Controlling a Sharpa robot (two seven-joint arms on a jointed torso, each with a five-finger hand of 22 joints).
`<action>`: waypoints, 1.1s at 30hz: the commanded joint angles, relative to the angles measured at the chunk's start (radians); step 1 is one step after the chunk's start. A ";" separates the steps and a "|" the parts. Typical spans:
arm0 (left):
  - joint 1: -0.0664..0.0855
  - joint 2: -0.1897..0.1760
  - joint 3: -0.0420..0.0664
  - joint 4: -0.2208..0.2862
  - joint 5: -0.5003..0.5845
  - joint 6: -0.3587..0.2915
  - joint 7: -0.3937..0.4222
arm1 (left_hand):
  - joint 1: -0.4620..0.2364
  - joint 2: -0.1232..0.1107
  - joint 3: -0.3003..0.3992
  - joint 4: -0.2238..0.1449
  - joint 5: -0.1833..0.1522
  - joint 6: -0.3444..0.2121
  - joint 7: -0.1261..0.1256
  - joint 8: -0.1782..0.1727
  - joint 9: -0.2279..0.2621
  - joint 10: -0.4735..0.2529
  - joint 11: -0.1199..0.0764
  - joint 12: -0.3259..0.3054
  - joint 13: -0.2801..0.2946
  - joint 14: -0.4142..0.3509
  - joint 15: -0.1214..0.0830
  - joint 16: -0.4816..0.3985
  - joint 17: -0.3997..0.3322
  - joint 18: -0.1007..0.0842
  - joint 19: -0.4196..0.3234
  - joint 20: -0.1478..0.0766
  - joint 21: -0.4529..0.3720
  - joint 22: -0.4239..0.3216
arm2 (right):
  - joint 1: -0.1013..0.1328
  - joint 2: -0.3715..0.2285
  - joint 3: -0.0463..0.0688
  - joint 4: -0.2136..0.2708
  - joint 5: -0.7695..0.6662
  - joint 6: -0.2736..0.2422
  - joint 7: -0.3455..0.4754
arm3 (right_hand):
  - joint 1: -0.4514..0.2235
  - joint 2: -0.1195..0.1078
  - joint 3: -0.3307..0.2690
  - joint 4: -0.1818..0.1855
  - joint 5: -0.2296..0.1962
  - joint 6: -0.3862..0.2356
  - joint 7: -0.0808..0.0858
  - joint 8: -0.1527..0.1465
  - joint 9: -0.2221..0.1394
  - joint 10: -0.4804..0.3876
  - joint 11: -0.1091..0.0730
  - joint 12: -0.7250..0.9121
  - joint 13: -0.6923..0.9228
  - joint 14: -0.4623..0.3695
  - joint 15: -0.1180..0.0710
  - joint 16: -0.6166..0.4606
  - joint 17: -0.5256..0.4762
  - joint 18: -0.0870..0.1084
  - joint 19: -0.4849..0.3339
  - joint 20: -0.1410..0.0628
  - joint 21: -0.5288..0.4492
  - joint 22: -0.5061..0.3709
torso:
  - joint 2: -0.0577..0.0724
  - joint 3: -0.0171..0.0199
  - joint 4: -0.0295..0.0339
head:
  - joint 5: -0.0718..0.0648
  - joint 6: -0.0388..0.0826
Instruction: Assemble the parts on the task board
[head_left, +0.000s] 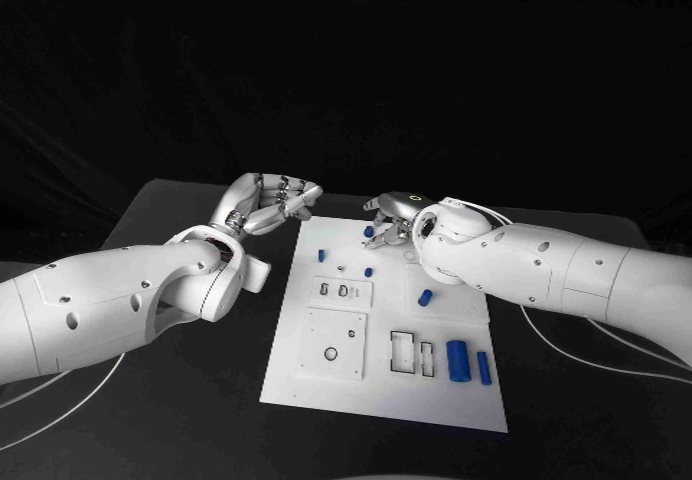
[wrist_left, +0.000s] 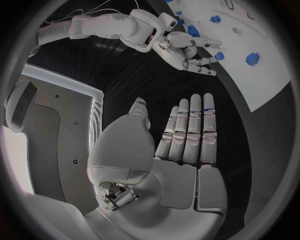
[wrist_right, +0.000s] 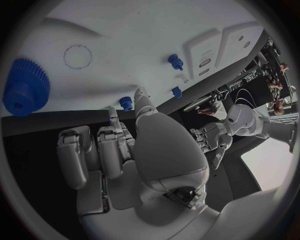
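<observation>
The white task board (head_left: 389, 395) lies in the middle of the black table. Small blue parts stand on its far half: a peg (head_left: 322, 255), another (head_left: 369, 270) and a stub (head_left: 426, 297). A blue cylinder (head_left: 457, 360) and a thinner bar (head_left: 483, 367) lie near the front right. My right hand (head_left: 392, 218) is down at the board's far edge, fingers loosely bent and holding nothing, fingertips beside a blue part (head_left: 369, 232). In the right wrist view a blue gear (wrist_right: 26, 87) lies on the board (wrist_right: 137, 30) ahead of that hand (wrist_right: 125, 150). My left hand (head_left: 267, 205) is off the board's far left corner, part open.
The board carries raised white plates with slots (head_left: 343, 291), a round hole (head_left: 332, 353) and rectangular pockets (head_left: 411, 352). Black table (head_left: 188, 400) surrounds the board. Thin cables (head_left: 577, 345) trail from both arms over the table. The left wrist view shows the right hand (wrist_left: 187, 52) at the board's edge (wrist_left: 262, 85).
</observation>
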 joint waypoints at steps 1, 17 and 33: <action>0.002 0.007 0.001 -0.008 0.000 0.001 0.013 | 0.004 0.004 -0.006 0.002 -0.006 0.000 0.007 -0.002 0.002 -0.005 0.000 -0.002 0.002 -0.008 0.002 -0.005 -0.001 0.002 -0.007 0.000 -0.004 -0.001 | 0.000 -0.018 0.000 0.020 0.056 -0.078 0.020 | -0.017 -0.001 0.004 0.010 -0.005 0.025 0.022 0.004 0.005 -0.010 0.000 0.003 0.002 0.104 0.005 0.004 0.263 -0.007 0.103 0.010 0.004 0.263 | -0.002 0.0016 -0.0003 | 0.000 0.004; 0.000 0.043 0.000 -0.067 0.004 0.009 0.021 | 0.005 0.004 -0.006 0.002 -0.006 0.000 0.007 -0.002 0.002 -0.005 0.000 -0.002 0.002 -0.008 0.002 -0.005 -0.001 0.002 -0.007 0.000 -0.005 -0.001 | 0.060 -0.341 -0.001 0.356 0.417 -0.287 0.156 | -0.079 0.050 0.004 0.070 -0.003 0.185 0.013 0.028 0.022 0.275 -0.053 0.137 0.057 0.104 -0.029 0.004 0.263 -0.007 0.103 -0.015 0.004 0.263 | -0.015 0.0054 -0.0097 | -0.044 0.010; -0.003 0.059 -0.001 -0.088 0.006 0.017 0.023 | 0.006 0.006 -0.005 0.002 -0.006 -0.001 0.007 -0.002 0.002 -0.005 0.000 -0.001 0.002 -0.008 0.002 -0.006 -0.002 0.002 -0.006 0.000 -0.006 -0.002 | 0.070 -0.451 -0.008 0.384 0.449 -0.138 0.131 | -0.107 0.057 -0.067 0.114 -0.010 0.043 -0.071 0.018 0.012 0.259 -0.109 1.300 1.203 0.010 -0.074 -0.043 0.080 0.041 -0.089 -0.072 -0.098 0.091 | -0.019 0.0052 -0.0137 | -0.117 0.012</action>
